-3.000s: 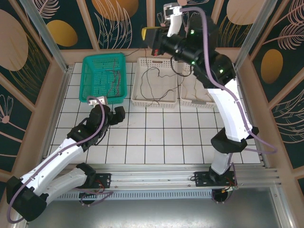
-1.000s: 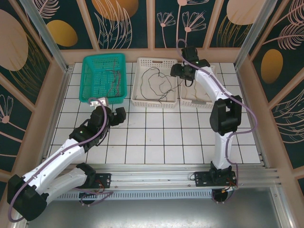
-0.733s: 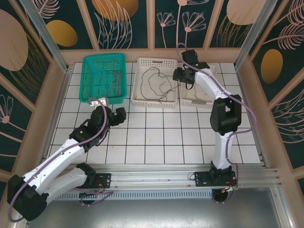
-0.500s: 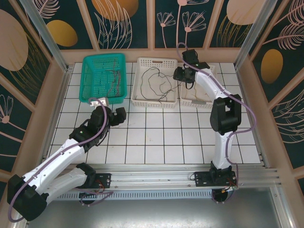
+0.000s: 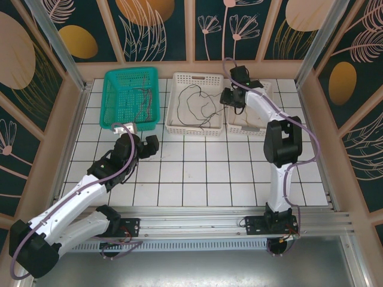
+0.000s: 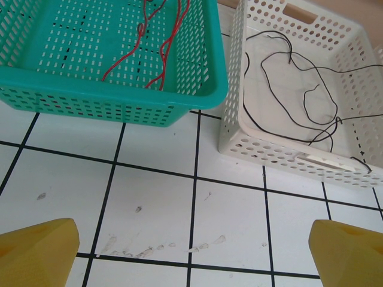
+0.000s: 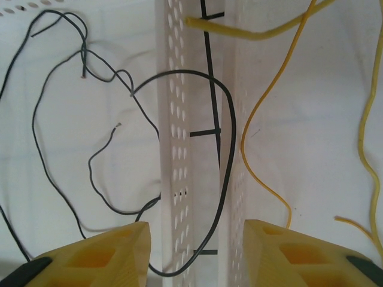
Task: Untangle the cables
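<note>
A white tiled table with black grout lines sits inside walls of dark panels painted with pale leaves and gold ovals. Along its far edge stand three baskets in a row: a teal basket on the left, a middle white basket, and a right white basket, the two white ones almost touching side by side. The red cables lie loosely in the teal basket. The black cables sprawl in loops over the floor of the middle white basket, and one loop drapes across both perforated walls into the edge of the right white basket. The yellow cables curl inside the right white basket. The right gripper hangs over the seam between the two white baskets; in its wrist view the yellow fingers stand partly apart, straddling that draped black loop without pinching it, so its jaws are open and hold nothing. The left gripper hovers over bare tile just in front of the teal basket, its two yellow fingertips spread wide with only tile between them.
</note>
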Tool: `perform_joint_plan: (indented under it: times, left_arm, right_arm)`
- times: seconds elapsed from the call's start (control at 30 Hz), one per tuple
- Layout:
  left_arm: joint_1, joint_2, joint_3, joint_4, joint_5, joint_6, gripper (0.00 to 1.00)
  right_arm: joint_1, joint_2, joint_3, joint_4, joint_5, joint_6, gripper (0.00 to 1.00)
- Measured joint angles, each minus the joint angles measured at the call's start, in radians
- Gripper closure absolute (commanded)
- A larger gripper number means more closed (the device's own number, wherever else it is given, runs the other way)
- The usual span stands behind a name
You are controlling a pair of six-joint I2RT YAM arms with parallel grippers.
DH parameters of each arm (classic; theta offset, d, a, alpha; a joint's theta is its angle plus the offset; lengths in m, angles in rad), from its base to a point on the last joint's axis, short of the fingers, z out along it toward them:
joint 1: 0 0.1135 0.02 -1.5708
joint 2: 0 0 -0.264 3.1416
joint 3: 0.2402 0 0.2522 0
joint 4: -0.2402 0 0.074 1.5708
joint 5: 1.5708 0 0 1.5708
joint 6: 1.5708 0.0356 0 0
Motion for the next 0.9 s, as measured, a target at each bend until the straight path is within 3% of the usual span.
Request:
perform_joint_plan:
  times: [0.4,0.67,0.9]
  left_arm:
    - [0.000,0.000,-0.002,0.003,0.000,0.002,0.02]
    - [0.000,0.000,-0.002,0.003,0.000,0.002,0.02]
    - [0.000,0.000,-0.002,0.003,0.000,0.005,0.02]
  right_arm:
    - [-0.001,0.022,0.000,0.004,0.000,0.002,0.79]
    - [-0.001,0.028,0.005,0.007,0.003,0.001,1.00]
    - [0.029,0.028,0.029,0.005,0.067,-0.005,1.00]
